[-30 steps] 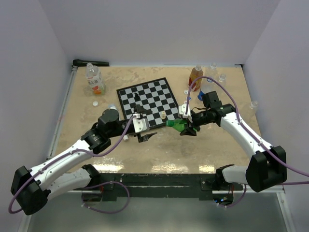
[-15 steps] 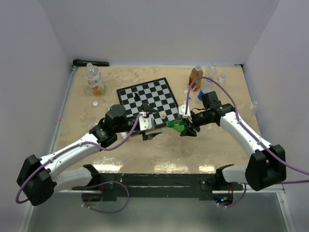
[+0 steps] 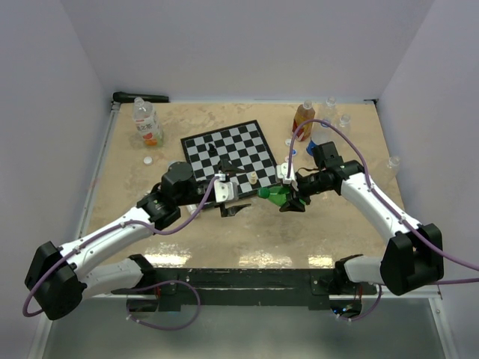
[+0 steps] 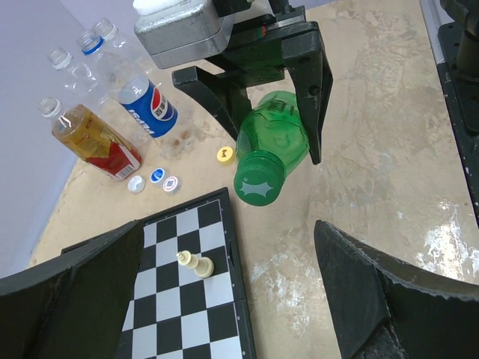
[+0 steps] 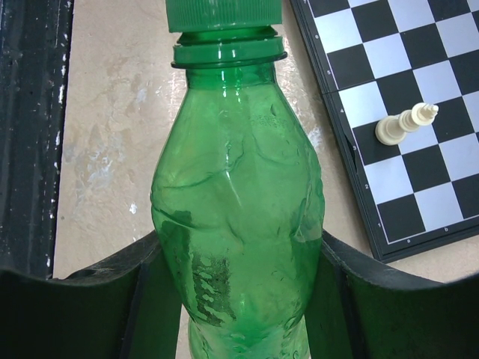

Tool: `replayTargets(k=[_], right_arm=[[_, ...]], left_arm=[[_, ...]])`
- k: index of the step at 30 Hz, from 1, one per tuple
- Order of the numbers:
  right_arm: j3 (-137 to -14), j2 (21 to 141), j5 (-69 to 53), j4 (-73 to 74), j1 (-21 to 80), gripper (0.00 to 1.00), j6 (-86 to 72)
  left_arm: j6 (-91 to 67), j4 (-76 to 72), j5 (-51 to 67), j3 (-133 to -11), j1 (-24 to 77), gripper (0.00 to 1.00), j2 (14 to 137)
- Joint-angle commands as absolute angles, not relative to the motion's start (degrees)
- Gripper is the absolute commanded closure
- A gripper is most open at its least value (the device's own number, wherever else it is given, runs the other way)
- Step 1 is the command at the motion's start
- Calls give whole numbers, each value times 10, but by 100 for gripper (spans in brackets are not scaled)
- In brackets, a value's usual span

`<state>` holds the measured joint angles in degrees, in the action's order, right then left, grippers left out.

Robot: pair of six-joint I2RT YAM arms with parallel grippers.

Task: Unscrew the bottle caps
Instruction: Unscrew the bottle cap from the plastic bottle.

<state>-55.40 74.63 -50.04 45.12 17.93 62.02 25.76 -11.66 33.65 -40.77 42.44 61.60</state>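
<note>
The right gripper (image 5: 238,295) is clamping the green bottle (image 5: 236,187) between its fingers; the left gripper (image 4: 228,235) is gaping wide, the bottle's cap (image 4: 258,179) sitting just ahead, untouched.

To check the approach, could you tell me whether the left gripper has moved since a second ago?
Yes. The left gripper has shifted right along the near edge of the chessboard, toward the green bottle.
</note>
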Motion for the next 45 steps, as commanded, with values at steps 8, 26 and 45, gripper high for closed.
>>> replayTargets(k=[8, 26, 45], right_arm=[[-573, 747, -509, 456, 178, 97, 632], [-576, 750, -510, 464, 178, 97, 640], [-576, 751, -509, 464, 178, 97, 640]], left_arm=[[270, -133, 359, -425, 424, 0, 597], [209, -234, 439, -446, 437, 16, 693], [214, -205, 425, -471, 447, 47, 750]])
